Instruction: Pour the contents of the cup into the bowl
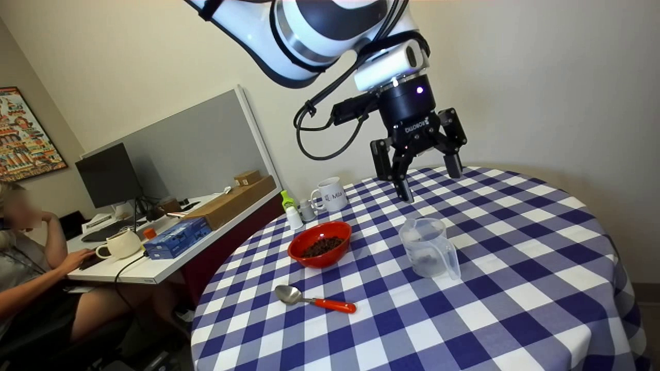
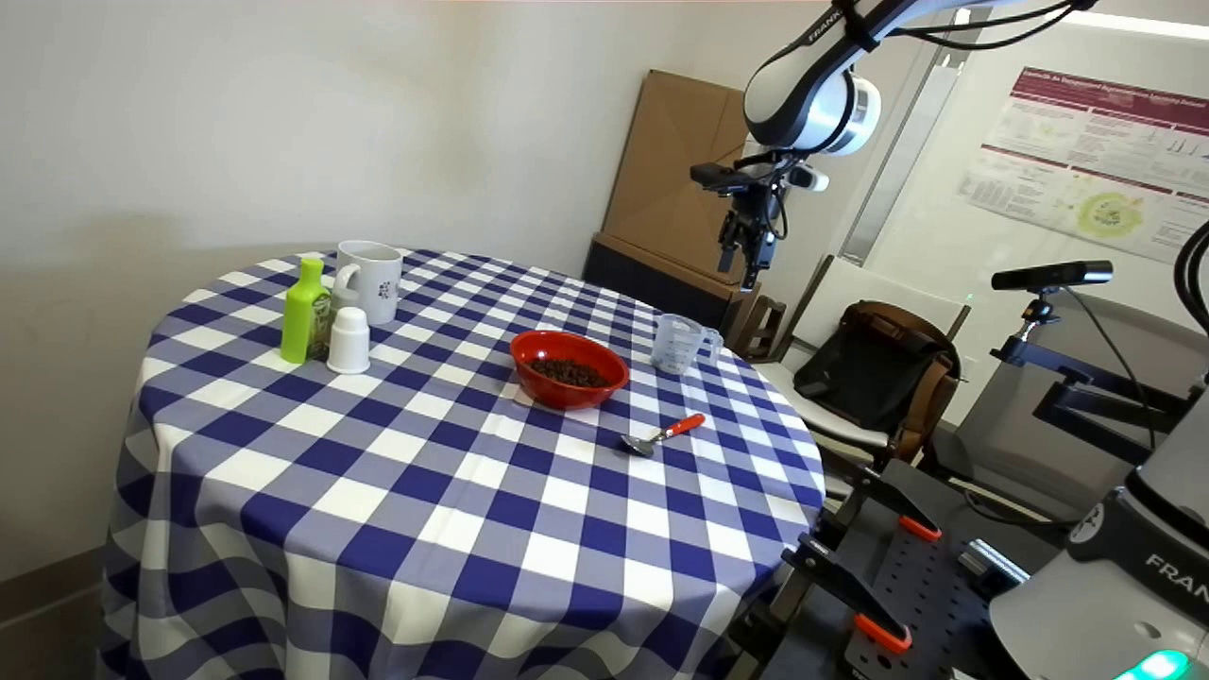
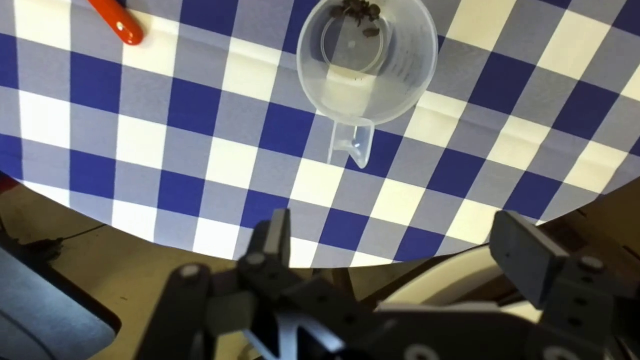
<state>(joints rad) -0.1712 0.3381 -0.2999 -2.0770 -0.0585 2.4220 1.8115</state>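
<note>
The cup [image 1: 424,252] is a clear plastic measuring cup with a handle, upright on the checkered table. It also shows in an exterior view [image 2: 674,348] and at the top of the wrist view [image 3: 405,75], with a few dark bits at its bottom. The bright-red bowl [image 1: 322,260] holds dark brown bits; it also shows in an exterior view [image 2: 567,393] and is out of the wrist view. My gripper [image 1: 431,181] is open and empty, in the air above the cup's level. It also shows in an exterior view [image 2: 737,272] and the wrist view [image 3: 392,220], apart from the cup's handle.
A spoon with a red-orange handle [image 1: 334,305] lies in front of the bowl. A white mug [image 1: 334,196], a green bottle [image 2: 300,316] and a white shaker [image 2: 349,342] stand beyond the bowl. The table's edge [image 3: 200,250] shows below the cup in the wrist view.
</note>
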